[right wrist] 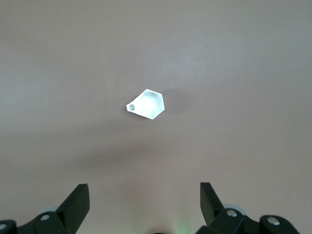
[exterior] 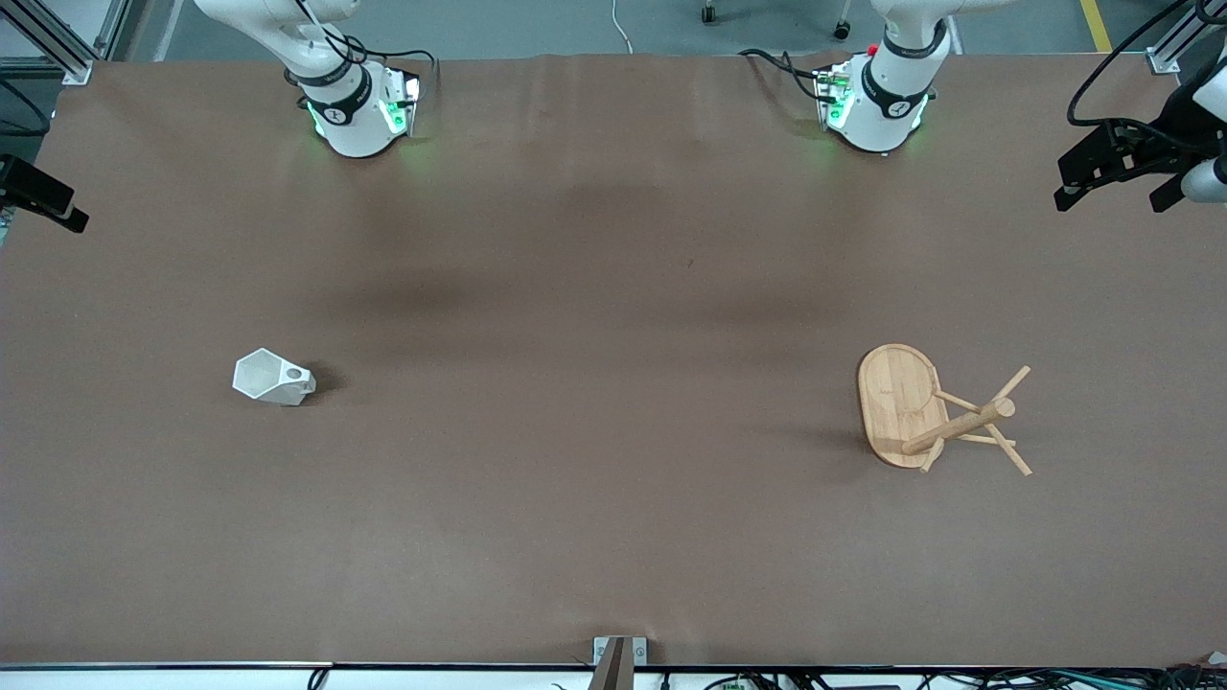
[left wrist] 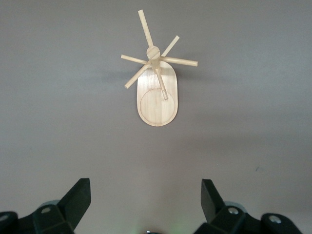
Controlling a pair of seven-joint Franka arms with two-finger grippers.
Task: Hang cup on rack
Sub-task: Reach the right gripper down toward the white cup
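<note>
I've got the cup (exterior: 273, 377) standing on the brown table (exterior: 594, 479) toward the right arm's end, rim up, its small handle with the round hole pointing toward the middle of the table. From the right wrist view the cup (right wrist: 147, 104) sits alone on bare tabletop, nothing touching it.

Well apart from it, toward the left arm's end, the rack (exterior: 935, 410) stands upright on its oval base, post rising from one end of the base and thin pegs fanning out at angles. In the left wrist view the rack (left wrist: 157, 80) shows every peg bare.

Now my grippers. The right gripper (right wrist: 145, 204) hangs high over the table with the cup below it, fingers (right wrist: 78, 200) spread wide and holding nothing. The left gripper (left wrist: 145, 204) hangs the same way over the rack's end of the table, fingers (left wrist: 80, 195) wide apart, nothing between them. In the front view I see both arm bases along the table edge, green lights glowing.
</note>
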